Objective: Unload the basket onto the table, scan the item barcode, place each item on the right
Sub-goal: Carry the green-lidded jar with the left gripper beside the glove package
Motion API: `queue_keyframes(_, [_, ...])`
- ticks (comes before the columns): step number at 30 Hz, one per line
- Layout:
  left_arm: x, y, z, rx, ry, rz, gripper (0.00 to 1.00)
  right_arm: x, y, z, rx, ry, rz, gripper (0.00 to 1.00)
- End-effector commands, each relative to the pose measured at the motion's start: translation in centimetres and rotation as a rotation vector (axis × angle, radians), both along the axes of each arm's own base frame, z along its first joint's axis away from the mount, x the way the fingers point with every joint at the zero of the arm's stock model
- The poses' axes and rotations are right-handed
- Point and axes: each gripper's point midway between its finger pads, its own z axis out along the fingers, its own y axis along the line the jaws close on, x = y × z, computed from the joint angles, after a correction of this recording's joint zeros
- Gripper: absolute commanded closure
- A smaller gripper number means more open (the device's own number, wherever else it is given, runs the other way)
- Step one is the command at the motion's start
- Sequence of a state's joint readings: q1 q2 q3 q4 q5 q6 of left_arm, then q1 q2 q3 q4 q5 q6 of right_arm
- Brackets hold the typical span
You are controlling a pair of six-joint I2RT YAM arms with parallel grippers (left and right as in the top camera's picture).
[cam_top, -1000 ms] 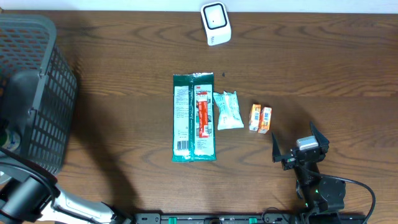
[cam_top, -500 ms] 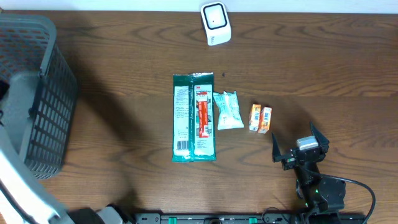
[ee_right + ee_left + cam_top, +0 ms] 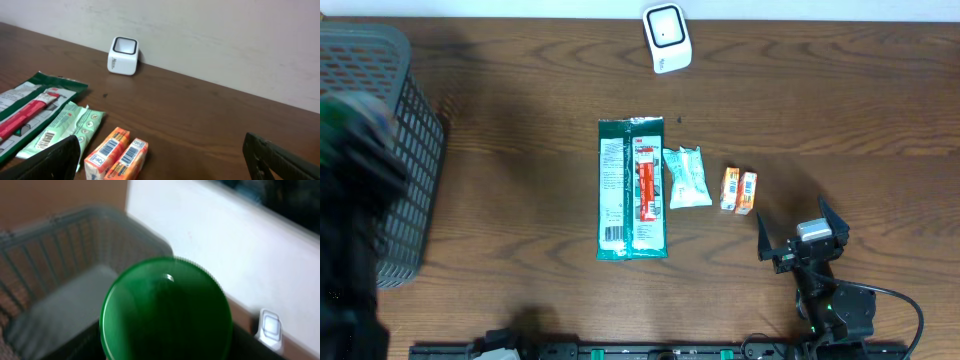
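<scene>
**Left gripper holds a green round item up over the basket; right gripper rests wide open.**

The green round item (image 3: 166,311) fills the middle of the left wrist view. It is up in the air, with the grey basket (image 3: 60,265) behind and below it, and in the overhead view it is a green blur at the far left edge. The left gripper (image 3: 350,125) carries it there, closed on it, but the fingers themselves are hidden and the arm is blurred. The white scanner (image 3: 666,38) stands at the top centre of the brown table (image 3: 520,200), well apart from the item. The right gripper (image 3: 798,228) is at the lower right with its fingers spread wide and holding nothing. Near it lie two orange boxes (image 3: 739,191), then a pale green packet (image 3: 687,177) and a long dark green packet (image 3: 631,190) in the centre.
</scene>
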State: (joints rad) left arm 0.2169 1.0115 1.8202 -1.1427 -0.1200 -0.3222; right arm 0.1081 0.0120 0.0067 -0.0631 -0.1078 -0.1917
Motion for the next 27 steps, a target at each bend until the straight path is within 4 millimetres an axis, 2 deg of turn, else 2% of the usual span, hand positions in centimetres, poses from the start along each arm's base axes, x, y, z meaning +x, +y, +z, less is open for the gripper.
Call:
queue_keyframes(1, [0.4, -2.3, -2.9, -0.06, 0.118, -0.073, 0.51, 0.0, 0.1, 0.0, 0.003, 0.001, 0.004, 0.01])
queue_keyframes(3, [0.4, -4.2, -5.8, -0.089, 0.26, -0.142, 0.51, 0.0, 0.1, -0.1, 0.004, 0.002, 0.004, 0.01])
queue_keyframes(7, [1.2, -6.6, -9.7, -0.105, 0.469, -0.217, 0.51, 0.0, 0.1, 0.0, 0.003, 0.001, 0.004, 0.01])
queue_keyframes(16, [4.8, -12.8, -19.3, -0.029, 0.971, -0.351, 0.51, 0.0, 0.1, 0.0, 0.004, 0.001, 0.004, 0.01])
queue_keyframes(21, [6.2, -15.0, -25.1, 0.032, 1.233, -0.363, 0.5, 0.0, 0.1, -0.1, 0.003, 0.001, 0.004, 0.01])
queue_keyframes(27, [7.1, -17.2, -31.4, 0.038, 1.453, -0.383, 0.5, 0.0, 0.1, 0.0, 0.004, 0.001, 0.004, 0.01])
